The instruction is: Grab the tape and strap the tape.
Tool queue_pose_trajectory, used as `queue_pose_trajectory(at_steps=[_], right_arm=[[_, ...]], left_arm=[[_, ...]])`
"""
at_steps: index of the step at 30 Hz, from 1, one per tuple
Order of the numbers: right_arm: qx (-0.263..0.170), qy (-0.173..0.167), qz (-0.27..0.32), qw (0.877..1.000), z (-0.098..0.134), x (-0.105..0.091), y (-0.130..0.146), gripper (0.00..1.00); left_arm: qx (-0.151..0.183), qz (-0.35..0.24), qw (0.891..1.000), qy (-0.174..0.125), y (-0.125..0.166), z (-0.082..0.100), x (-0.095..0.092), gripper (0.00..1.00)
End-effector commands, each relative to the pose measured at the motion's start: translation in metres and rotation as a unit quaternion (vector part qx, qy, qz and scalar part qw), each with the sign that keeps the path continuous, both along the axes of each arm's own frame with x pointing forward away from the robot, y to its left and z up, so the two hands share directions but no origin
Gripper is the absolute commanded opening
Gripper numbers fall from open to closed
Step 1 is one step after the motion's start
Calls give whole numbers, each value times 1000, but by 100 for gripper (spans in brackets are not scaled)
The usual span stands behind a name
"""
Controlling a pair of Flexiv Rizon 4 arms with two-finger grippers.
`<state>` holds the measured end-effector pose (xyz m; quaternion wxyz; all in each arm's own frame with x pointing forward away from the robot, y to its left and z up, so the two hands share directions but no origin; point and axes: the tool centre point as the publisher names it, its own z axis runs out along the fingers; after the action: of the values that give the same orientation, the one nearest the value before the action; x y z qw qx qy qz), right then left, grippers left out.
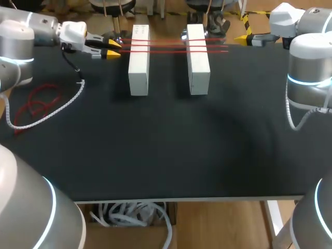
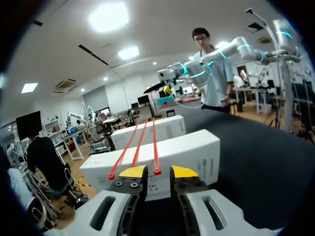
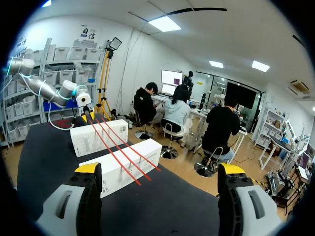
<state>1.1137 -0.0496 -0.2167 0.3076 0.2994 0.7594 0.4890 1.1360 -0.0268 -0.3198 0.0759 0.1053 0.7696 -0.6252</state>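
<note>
Two white boxes stand side by side at the back of the black table, the left box (image 1: pixel 139 62) and the right box (image 1: pixel 198 59). Three red tapes (image 1: pixel 171 45) lie stretched across both box tops. My left gripper (image 1: pixel 114 48) sits at the tapes' left ends, beside the left box (image 2: pixel 197 152). Its fingers stand a narrow gap apart, and one tape end (image 2: pixel 157 171) shows in that gap without both fingers touching it. My right gripper (image 1: pixel 244 37) hangs past the tapes' right ends, wide open and holding nothing (image 3: pixel 160 169), with the right box (image 3: pixel 147 152) ahead of it.
Several loose red tapes (image 1: pixel 39 101) lie in a heap at the table's left edge. A white cable (image 1: pixel 57 109) from my left arm trails over the table beside them. The black tabletop (image 1: pixel 171 150) stretches in front of the boxes.
</note>
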Motion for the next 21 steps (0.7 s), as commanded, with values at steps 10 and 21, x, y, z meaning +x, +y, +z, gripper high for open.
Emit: queue_pose_trajectory(at_steps=[10, 21], right_arm=[[-1, 1, 0, 1000, 0, 0, 0, 100], [-1, 1, 0, 1000, 0, 0, 0, 100]], left_arm=[[-9, 0, 1000, 4, -3, -4, 0, 16], [-11, -2, 1000, 5, -2, -3, 0, 22]])
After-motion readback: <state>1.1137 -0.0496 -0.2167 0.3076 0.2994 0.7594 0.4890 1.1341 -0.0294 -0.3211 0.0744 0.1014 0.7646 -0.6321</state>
